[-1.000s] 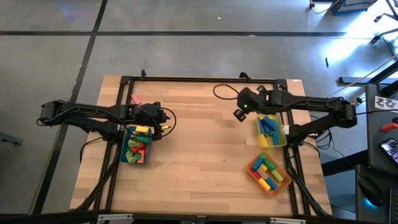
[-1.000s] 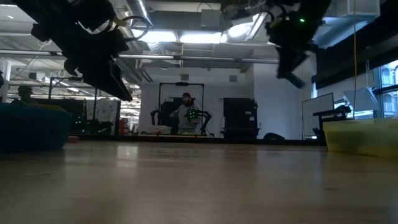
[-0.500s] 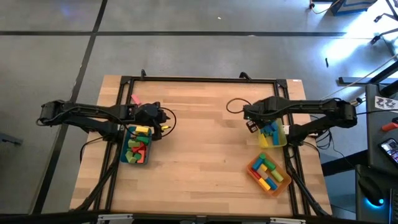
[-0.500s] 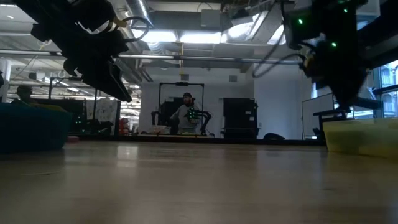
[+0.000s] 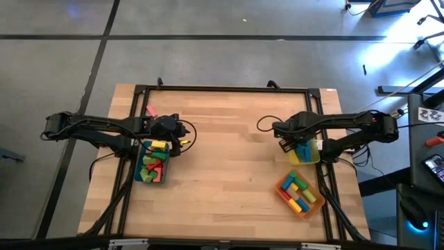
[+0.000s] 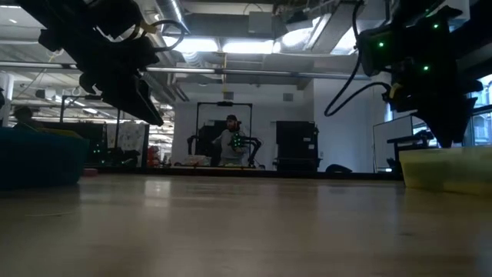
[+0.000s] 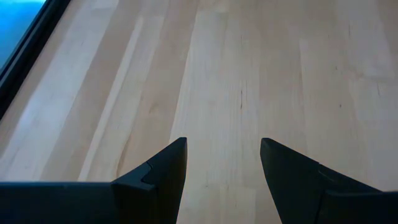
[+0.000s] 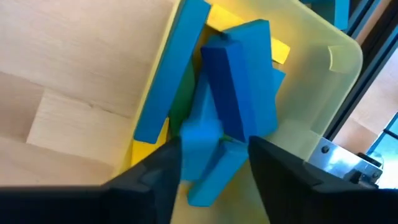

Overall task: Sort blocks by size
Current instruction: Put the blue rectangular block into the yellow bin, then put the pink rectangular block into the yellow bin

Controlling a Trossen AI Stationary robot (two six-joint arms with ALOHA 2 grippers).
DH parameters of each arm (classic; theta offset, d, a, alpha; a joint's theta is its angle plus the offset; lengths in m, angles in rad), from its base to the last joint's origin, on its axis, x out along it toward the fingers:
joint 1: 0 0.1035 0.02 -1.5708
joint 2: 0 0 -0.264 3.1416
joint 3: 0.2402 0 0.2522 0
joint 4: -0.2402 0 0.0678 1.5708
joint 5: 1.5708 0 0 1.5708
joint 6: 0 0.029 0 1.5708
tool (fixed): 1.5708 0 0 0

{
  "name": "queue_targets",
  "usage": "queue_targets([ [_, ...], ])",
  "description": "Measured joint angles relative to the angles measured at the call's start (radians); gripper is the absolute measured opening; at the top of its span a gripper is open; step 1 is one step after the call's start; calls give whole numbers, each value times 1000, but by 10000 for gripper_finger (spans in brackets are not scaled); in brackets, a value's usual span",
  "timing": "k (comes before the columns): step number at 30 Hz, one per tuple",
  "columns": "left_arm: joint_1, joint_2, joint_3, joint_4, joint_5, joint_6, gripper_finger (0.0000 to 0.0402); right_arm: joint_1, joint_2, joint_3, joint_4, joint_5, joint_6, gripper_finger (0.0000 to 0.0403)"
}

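Note:
My right gripper (image 5: 290,144) hangs over the yellow tray (image 5: 313,157), pointing down, fingers apart. Blue blocks (image 8: 239,74) are piled in that tray; one long blue bar (image 8: 171,81) leans on the tray's wall. A blurred light-blue block (image 8: 200,135) shows between the fingers (image 8: 163,167). My left gripper (image 7: 222,163) stands open over bare wood, at the far end of the teal tray (image 5: 141,165), which holds red, green and yellow blocks (image 5: 154,165). My right gripper's fingers stand on either side of the light-blue block (image 8: 200,135) from above, but I cannot tell whether they touch it. The block's lower part lies among the other blue blocks in the yellow tray.
An orange tray (image 5: 283,197) with mixed blocks lies near the right front corner. A black frame (image 5: 208,88) runs round the tabletop. Bare wood (image 5: 229,160) spreads between the trays. A person sits in the room far behind the table (image 6: 228,138).
My right gripper has come down and toward the table's right edge, from above the bare wood beside the yellow tray to right over its blue blocks. It has tipped from slanting to pointing nearly straight down and has rolled.

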Motion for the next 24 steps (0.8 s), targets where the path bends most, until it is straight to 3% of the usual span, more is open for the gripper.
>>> queue_targets([
  [7,0,0,0,6,0,-28,188,0,0,85,0,22,-56,261],
  [12,0,0,30,21,-3,-39,188,0,0,234,93,248,-177,280],
  [15,0,0,67,8,-41,-81,188,0,0,275,291,408,-318,282],
  [17,5,0,92,-23,-77,-134,188,0,0,267,476,455,-445,282],
  [24,99,8,198,-206,-172,-146,188,0,37,175,1081,424,-921,282],
])
